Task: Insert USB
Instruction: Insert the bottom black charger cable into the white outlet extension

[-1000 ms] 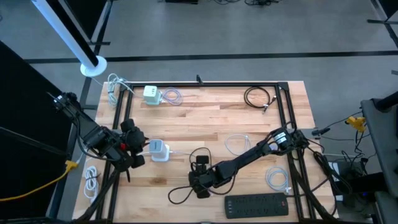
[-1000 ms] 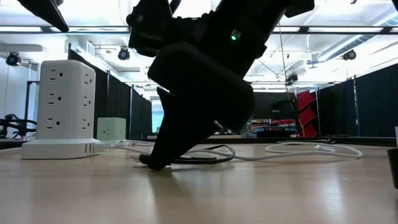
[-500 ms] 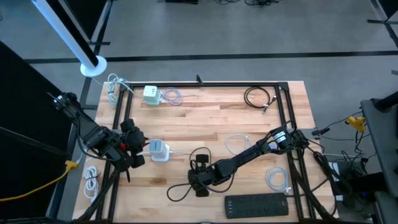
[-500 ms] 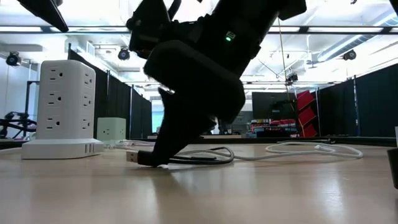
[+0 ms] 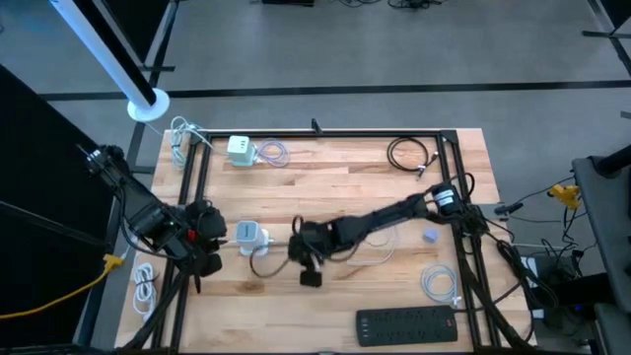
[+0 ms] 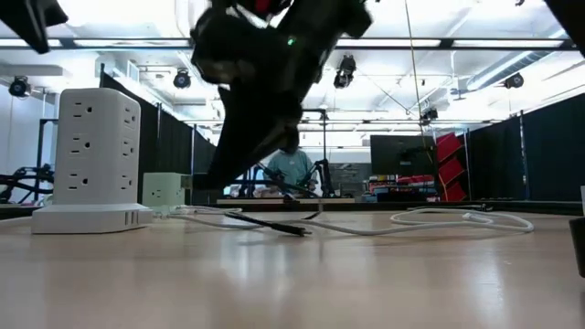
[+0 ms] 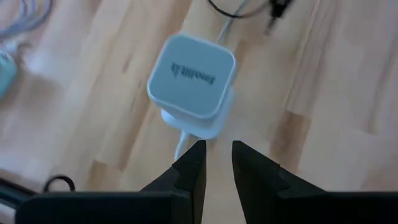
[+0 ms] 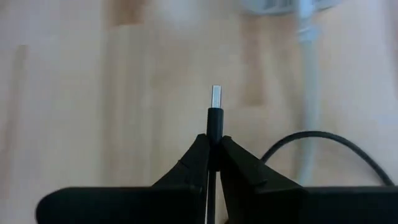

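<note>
A white power tower (image 5: 250, 237) stands on the wooden table (image 5: 335, 187); it also shows in the low view (image 6: 92, 155) and the left wrist view (image 7: 191, 78). My left gripper (image 5: 223, 237) hovers open just left of the tower, its fingers (image 7: 194, 163) empty. My right gripper (image 5: 296, 247) is a little right of the tower, shut on a black USB plug (image 8: 215, 109). The plug's black cable (image 5: 262, 259) loops on the table between gripper and tower. My right gripper pinches the black body of the USB plug (image 8: 214, 127) between its two fingers. The plug lies along the fingers, and its metal tip (image 8: 216, 96) sticks out past their ends. It is lifted clear of the table, with the cable (image 6: 279, 225) trailing down onto the wood.
A black power strip (image 5: 406, 325) lies at the near edge. White cable coils (image 5: 439, 282) (image 5: 146, 288) lie near right and near left. A green-white charger (image 5: 240, 149) and a black cable coil (image 5: 409, 155) are at the far side.
My right gripper has lifted the USB plug off the table and carried it from the near edge toward the far left, close to the white tower, dragging the black cable along. My left gripper has drawn back slightly toward the table's left edge.
</note>
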Robot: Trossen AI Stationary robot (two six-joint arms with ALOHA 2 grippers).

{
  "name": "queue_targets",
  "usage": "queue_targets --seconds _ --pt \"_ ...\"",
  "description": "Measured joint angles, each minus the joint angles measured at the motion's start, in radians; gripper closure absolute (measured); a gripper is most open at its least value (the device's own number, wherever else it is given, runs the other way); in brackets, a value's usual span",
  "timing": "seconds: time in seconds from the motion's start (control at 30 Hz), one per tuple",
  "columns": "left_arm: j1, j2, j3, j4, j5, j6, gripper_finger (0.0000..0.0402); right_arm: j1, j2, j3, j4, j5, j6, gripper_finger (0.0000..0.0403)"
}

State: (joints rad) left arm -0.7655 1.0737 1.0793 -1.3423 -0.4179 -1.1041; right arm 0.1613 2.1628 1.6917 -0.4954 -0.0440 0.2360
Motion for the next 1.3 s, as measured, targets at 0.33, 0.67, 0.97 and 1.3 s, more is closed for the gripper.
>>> queue_targets --seconds 0.33,0.67,0.97,1.3 --pt "-0.044 0.000 -0.200 0.125 0.119 -0.342 0.0336 -0.096 0.052 0.017 0.090 -0.092 -0.013 0.0390" --pt "-0.045 0.000 -0.469 0.421 0.175 -0.398 0.0336 -0.102 0.162 0.167 0.043 -0.125 -0.021 0.0390" --pt "-0.044 0.000 -0.646 0.507 0.105 -0.476 0.0336 -0.103 0.294 0.377 -0.092 -0.157 -0.071 0.0390" --pt "-0.043 0.016 -0.734 0.753 -0.025 -0.442 0.0336 -0.108 0.312 0.396 -0.097 -0.166 -0.064 0.0390"
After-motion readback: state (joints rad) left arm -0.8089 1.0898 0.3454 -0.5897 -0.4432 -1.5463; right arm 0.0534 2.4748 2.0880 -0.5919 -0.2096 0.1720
